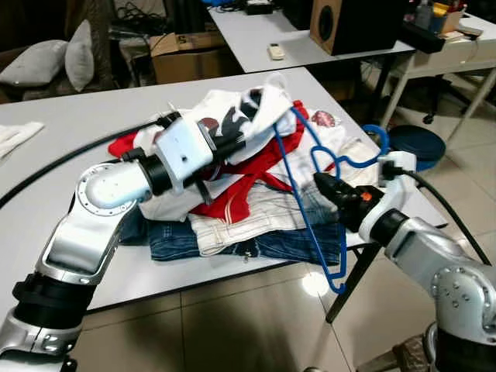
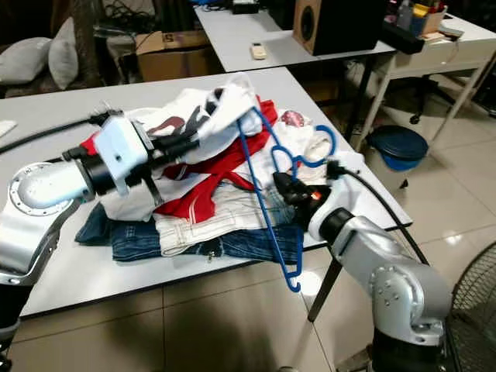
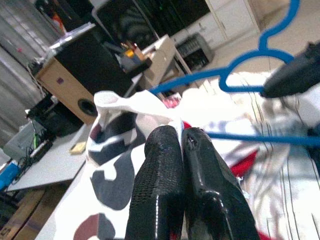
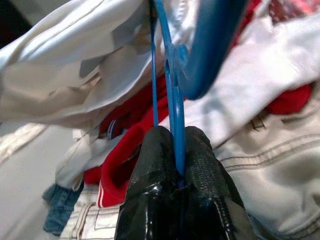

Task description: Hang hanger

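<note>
You had a bright blue hanger [image 1: 308, 203] against a white garment [image 1: 246, 116] with dark grey and red blotches. Below it sat a red top [image 1: 240, 180], off-white trousers [image 1: 256, 221] and blue jeans [image 1: 180, 240], all on a light grey table [image 1: 62, 128]. Gripper fingers [image 3: 170, 190] were black, arms silver.

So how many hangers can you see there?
1: a blue hanger, pinched by the right gripper above the clothes pile on the table. Others could be buried beneath.
</note>
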Available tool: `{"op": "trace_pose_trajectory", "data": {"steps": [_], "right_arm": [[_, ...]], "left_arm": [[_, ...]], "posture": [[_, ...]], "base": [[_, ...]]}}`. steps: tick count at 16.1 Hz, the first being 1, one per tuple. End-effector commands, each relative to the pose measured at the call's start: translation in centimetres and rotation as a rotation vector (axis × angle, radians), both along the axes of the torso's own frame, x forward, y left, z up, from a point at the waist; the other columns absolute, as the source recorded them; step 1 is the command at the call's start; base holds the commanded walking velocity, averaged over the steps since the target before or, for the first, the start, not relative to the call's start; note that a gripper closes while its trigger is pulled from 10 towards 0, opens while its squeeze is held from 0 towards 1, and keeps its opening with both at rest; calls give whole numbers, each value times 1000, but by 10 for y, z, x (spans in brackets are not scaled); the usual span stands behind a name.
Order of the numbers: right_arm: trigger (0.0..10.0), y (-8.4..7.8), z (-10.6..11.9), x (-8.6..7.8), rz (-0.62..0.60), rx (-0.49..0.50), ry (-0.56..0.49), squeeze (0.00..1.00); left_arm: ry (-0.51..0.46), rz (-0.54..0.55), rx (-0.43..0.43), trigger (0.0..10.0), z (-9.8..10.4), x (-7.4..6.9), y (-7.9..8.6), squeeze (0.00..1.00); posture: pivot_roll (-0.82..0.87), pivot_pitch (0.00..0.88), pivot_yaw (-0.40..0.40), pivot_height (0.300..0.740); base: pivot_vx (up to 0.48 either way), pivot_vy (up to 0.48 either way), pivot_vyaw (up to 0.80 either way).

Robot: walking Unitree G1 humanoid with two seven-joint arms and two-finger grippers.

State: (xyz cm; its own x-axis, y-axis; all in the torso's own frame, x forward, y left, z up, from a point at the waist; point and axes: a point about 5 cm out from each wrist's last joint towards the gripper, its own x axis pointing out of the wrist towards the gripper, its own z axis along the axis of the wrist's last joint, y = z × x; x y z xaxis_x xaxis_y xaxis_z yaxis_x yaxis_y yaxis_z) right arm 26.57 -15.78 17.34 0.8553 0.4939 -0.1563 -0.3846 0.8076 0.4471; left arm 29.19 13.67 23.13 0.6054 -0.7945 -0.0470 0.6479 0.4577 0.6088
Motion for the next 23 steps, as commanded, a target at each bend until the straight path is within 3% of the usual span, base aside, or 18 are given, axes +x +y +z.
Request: {"op": "trace_pose_trajectory", "data": {"steps": [1,3,4,6,8,10,11,13,17,19,21,23], "right_arm": [[10000,-4,2,3,-30,34,18,0],[10000,-3,0,4,-11,99,64,0],[10000,5,-2,3,61,122,84,0],[10000,15,-6,0,143,105,112,0],[10000,22,-12,1,186,94,152,0],[10000,20,0,12,136,129,83,0],[10000,13,11,23,61,196,40,0],[10000,8,19,40,14,348,60,0],[10000,32,19,58,66,566,133,0],[10000,40,8,70,-4,623,196,0],[10000,43,8,81,-80,667,189,0],[10000,37,14,96,-185,785,174,0]], "left_arm": [[-14,-26,31,0,2,-4,-2,0],[-35,-14,34,0,3,-3,-5,0],[-98,40,29,0,8,4,-8,0],[-155,57,4,0,17,8,-13,0],[-146,-45,5,0,19,-2,-22,0],[-86,-87,34,0,9,-8,-22,0],[-53,-96,56,0,2,-11,-21,0],[-22,-96,82,0,-7,-14,-21,0],[-32,-53,141,0,-15,-6,-21,0],[-14,-69,127,0,-17,-8,-26,0],[19,-77,129,0,-24,-9,-28,0],[64,-89,123,0,-29,-13,-27,0]], "posture": [[-33,0,36,740],[-29,0,38,740],[-26,0,38,740],[-25,0,39,740],[-14,2,33,740],[-13,7,28,740],[-14,7,28,740],[-16,9,31,740],[-6,2,36,740],[5,0,35,740],[8,0,41,740],[13,0,44,740]], "base": [[0,0,0],[0,0,0],[0,0,0],[0,0,0],[0,0,0],[0,0,0],[0,0,0],[0,0,0],[0,0,0],[0,0,0],[0,0,0],[0,0,0]]}}
